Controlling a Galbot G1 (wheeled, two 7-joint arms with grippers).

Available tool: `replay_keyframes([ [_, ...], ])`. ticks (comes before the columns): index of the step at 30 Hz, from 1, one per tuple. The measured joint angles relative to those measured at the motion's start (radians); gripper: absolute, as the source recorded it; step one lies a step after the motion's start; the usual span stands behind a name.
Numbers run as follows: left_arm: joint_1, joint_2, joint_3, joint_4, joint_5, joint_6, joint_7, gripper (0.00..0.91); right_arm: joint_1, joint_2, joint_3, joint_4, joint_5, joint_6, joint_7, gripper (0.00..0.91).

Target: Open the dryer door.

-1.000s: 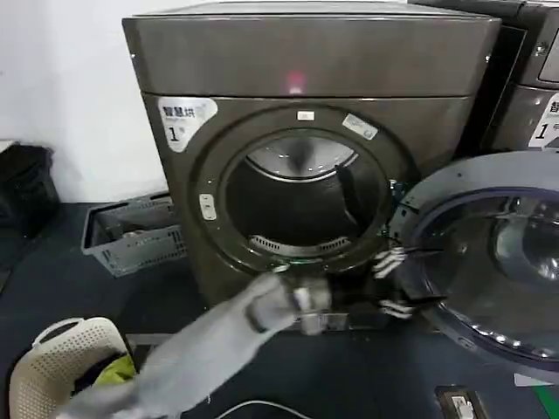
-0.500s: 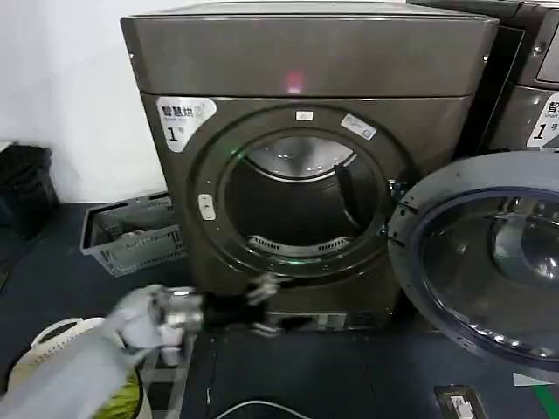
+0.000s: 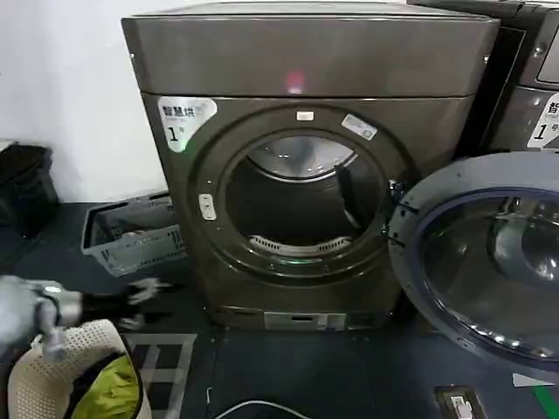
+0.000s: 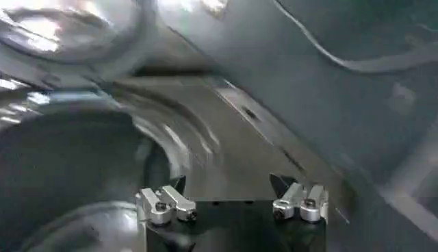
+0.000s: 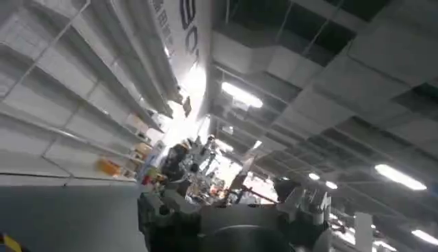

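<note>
Dark grey-brown metallic dryer, front-loading, white "1" sticker at upper left corner, pink light on top panel, round opening exposed. Dryer door swung wide open to right, grey inner side and glass bowl facing out.

Dark grey-brown metallic on the dryer, with a small pink light on the top panel and a white corner sticker marked "1". Grey inner side and dark tinted glass on the dryer door. Silver and black on the left gripper. Grey on the crate, cream on the basket, yellow-green on the cloth inside. Dark blue-black on the floor.
</note>
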Motion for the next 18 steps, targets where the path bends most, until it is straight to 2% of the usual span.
replay_keyframes([
  [3,0.07,0.069,-0.097,0.0,0.113,0.0,0.0,0.907,0.002,-0.014,-0.009,-0.022,0.023,0.002,0.001,0.907],
  [7,0.115,0.157,-0.128,-0.009,0.261,-0.001,-0.022,0.907,0.01,-0.019,-0.011,-0.044,0.062,-0.009,0.01,0.907],
  [12,0.145,0.244,-0.072,-0.03,0.397,-0.001,-0.034,0.907,0.003,-0.018,-0.002,-0.072,0.121,-0.004,0.011,0.907],
  [18,0.189,0.298,-0.006,-0.02,0.487,0.0,-0.036,0.907,-0.001,-0.015,0.004,-0.093,0.139,0.021,0.007,0.907],
])
